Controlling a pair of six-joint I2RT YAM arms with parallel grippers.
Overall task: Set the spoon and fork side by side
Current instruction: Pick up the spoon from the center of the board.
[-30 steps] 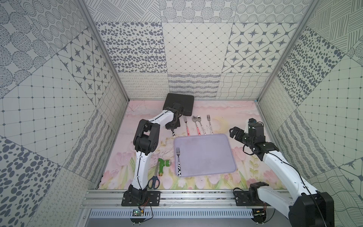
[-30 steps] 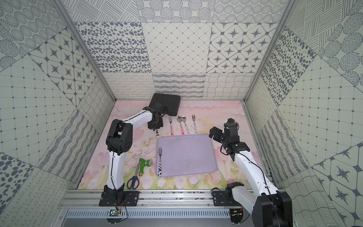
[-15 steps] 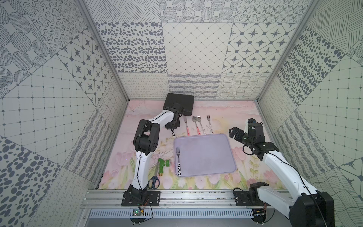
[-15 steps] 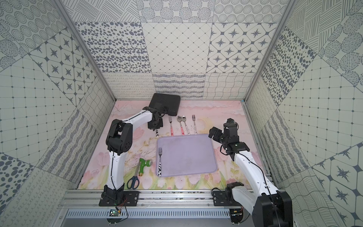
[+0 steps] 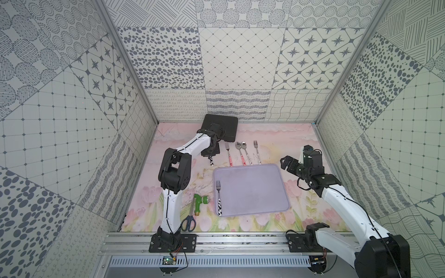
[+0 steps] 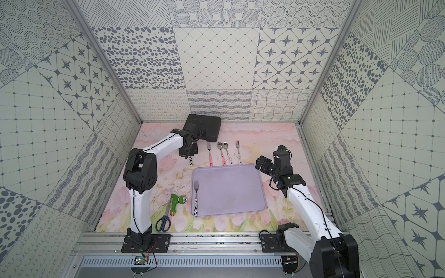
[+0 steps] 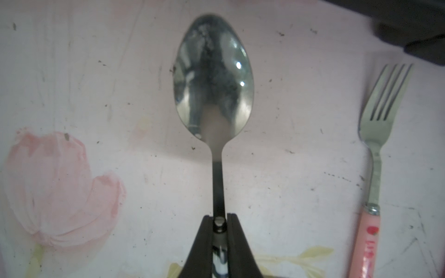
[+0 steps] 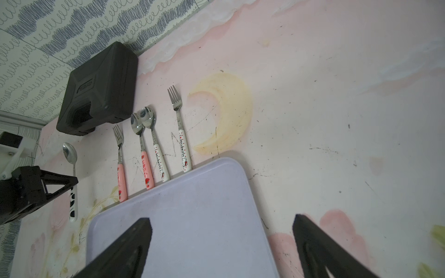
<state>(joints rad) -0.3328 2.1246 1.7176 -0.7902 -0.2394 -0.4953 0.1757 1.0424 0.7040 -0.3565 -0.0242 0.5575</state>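
Note:
My left gripper (image 7: 219, 216) is shut on the neck of a spoon (image 7: 213, 79) with a black-and-white cow-patterned handle. It holds the spoon low over the mat at the back left, in front of the black case. In both top views only the spoon's handle end (image 5: 212, 162) (image 6: 190, 162) shows below the left gripper (image 5: 211, 154). A fork (image 5: 218, 197) (image 6: 196, 197) with a matching handle lies along the left side of the lilac tray (image 5: 255, 190). My right gripper (image 8: 221, 223) (image 5: 286, 163) hovers open and empty above the tray's far right corner (image 8: 236, 168).
A row of cutlery lies just behind the tray: a pink-handled fork (image 5: 228, 154) (image 7: 378, 134), two spoons (image 5: 240, 150) and a white-handled fork (image 5: 257, 151). A black case (image 5: 222, 127) stands at the back wall. A green hose nozzle (image 5: 199, 203) and scissors (image 5: 189, 220) lie front left.

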